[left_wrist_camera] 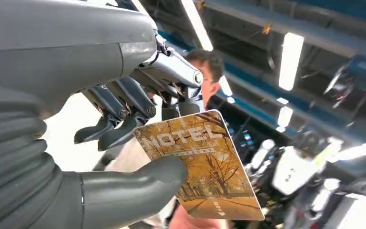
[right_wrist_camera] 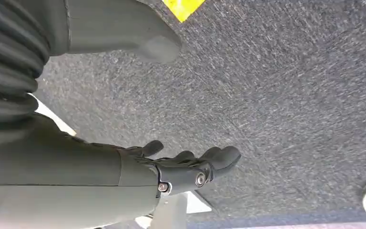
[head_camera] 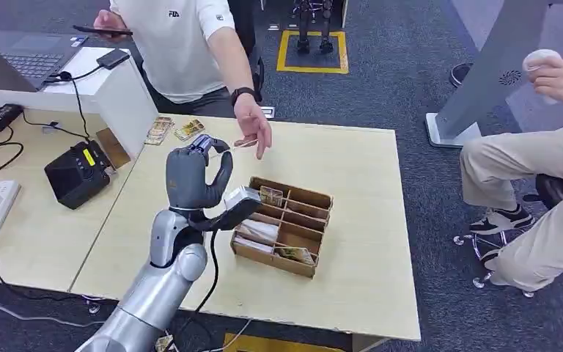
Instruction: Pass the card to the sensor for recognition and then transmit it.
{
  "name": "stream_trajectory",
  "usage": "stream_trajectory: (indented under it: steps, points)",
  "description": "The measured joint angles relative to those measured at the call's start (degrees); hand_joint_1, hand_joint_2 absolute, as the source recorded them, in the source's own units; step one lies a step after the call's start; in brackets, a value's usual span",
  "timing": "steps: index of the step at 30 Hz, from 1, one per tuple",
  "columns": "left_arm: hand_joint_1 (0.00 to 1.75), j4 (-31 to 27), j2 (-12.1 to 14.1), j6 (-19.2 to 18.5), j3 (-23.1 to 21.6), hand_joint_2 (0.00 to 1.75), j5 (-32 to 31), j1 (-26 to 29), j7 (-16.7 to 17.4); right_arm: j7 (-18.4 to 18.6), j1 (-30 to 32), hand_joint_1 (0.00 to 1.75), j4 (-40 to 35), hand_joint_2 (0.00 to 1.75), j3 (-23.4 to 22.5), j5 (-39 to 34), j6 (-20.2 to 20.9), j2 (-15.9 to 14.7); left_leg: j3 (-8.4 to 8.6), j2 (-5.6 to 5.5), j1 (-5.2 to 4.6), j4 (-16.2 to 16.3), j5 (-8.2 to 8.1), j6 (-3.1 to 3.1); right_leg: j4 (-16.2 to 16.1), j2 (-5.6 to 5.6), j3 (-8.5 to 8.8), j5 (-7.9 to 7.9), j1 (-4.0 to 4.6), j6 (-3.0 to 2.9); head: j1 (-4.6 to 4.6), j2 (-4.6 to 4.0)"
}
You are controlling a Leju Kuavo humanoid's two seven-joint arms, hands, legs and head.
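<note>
Holding a yellow autumn-print "MOTEL" key card (left_wrist_camera: 202, 164), the robot's left hand (head_camera: 198, 183) is raised over the pale wooden table (head_camera: 366, 242), near its far edge. In the left wrist view the card is pinched between the thick grey thumb and the dark fingers (left_wrist_camera: 124, 112), most of the card sticking out past them. In the head view the card appears edge-on as a thin strip (head_camera: 236, 146) at the fingertips, and a person's hand (head_camera: 253, 125) in a white T-shirt sleeve with a black wristband reaches down to it, fingers touching or just at the card's end; contact cannot be confirmed. A brown wooden divided box (head_camera: 282, 224) with more cards sits mid-table, just beside the robot's forearm. A black sensor box with a yellow label (head_camera: 79, 173) sits on the adjoining table to the left; a few loose cards (head_camera: 172, 130) lie at the far left corner. The right hand (right_wrist_camera: 171, 167) hangs over grey carpet (right_wrist_camera: 276, 86), fingers loosely apart, holding nothing.
</note>
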Motion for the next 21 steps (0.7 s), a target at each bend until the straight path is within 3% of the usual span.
stream_trajectory:
  steps: [6,16,18,21]
  points:
    - [1.75,11.5,0.5,0.5,0.2,1.75,-13.3,-8.7,8.5,-0.9,-0.4,0.00,1.4,1.75,0.0,2.8,0.0,-0.9,0.01,0.01,0.00,0.0,0.10,-0.04,0.0,0.02,0.02,0.11,0.00,-0.03,0.00,0.00]
    - [1.75,22.4,0.5,0.5,0.2,1.75,-17.9,-13.8,11.0,-0.8,-0.6,0.00,2.8,1.75,0.0,3.7,0.0,-1.8,0.00,0.01,0.00,0.0,0.10,-0.03,0.0,0.03,0.00,0.10,0.00,-0.02,0.00,0.00]
    - [0.00,23.4,0.5,0.4,0.2,1.75,-18.5,-13.8,11.2,-0.7,-0.6,0.00,2.9,1.75,0.0,3.7,0.0,-1.8,0.00,0.01,0.00,0.0,0.10,-0.03,0.0,0.04,0.00,0.10,0.00,-0.02,0.00,0.00]
    - [0.00,24.7,0.2,0.4,0.2,1.75,-19.1,-13.8,11.3,-0.7,-0.6,0.00,3.1,1.75,0.0,3.7,0.0,-1.9,0.00,0.02,0.00,0.0,0.10,-0.03,0.0,0.03,0.00,0.10,0.00,-0.02,0.00,0.00]
